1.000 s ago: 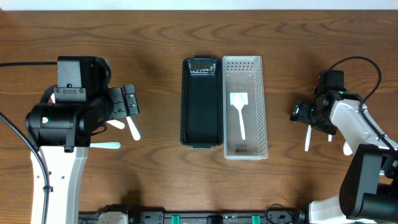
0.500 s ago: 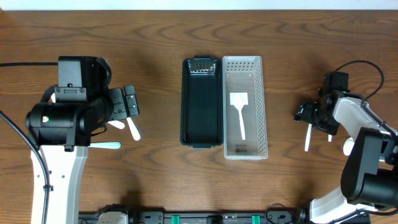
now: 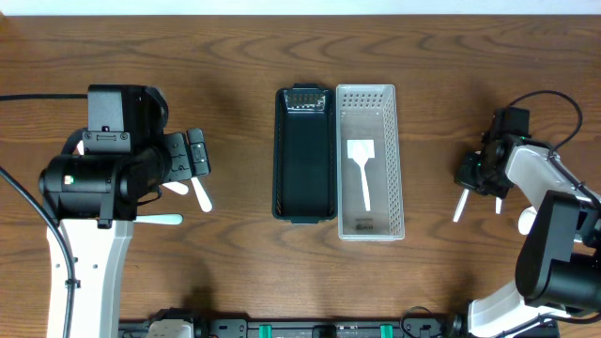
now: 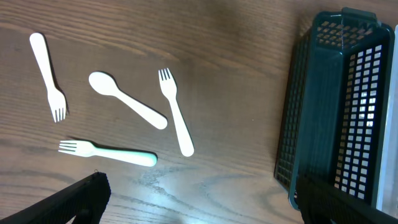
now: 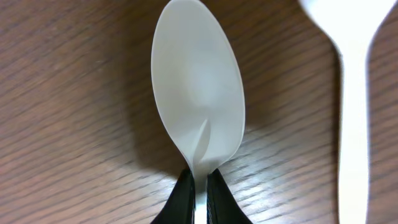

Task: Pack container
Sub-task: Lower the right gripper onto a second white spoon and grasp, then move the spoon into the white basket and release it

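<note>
Since the earlier overhead frame, the right gripper point(image 3: 469, 184) had drawn a little toward the table's right edge. The white spoon point(image 3: 459, 206) at its tip now lay at more of a slant. The left arm and both baskets had not shifted.

From overhead, the dark basket point(image 3: 305, 211) and the clear basket point(image 3: 370, 228) stood side by side at the table's middle, their long walls touching. A white spatula point(image 3: 362, 169) lay inside the clear basket. The dark basket held nothing that could be seen. The left gripper point(image 3: 195, 155) hung over the left part of the table, well apart from the baskets, with loose white cutlery just beside it. The white spoon was on the far right, well apart from either basket.

In the left wrist view, the left gripper's fingers point(image 4: 84, 199) were spread wide at the bottom corners, with nothing between them. Four pieces lay flat on the wood below: a far-left fork point(image 4: 48, 74), a loose spoon point(image 4: 124, 107), a middle fork point(image 4: 175, 111) and a pale-handled fork point(image 4: 109, 153). One end of the dark basket showed at the right.

In the right wrist view, the right gripper's fingers point(image 5: 182, 198) were pinching the white spoon's neck just below its bowl. The bowl pointed away over the wood. Whether the bowl touched the table could not be told. A second white utensil point(image 5: 354, 93) lay just beside it on the right, its type unclear.
</note>
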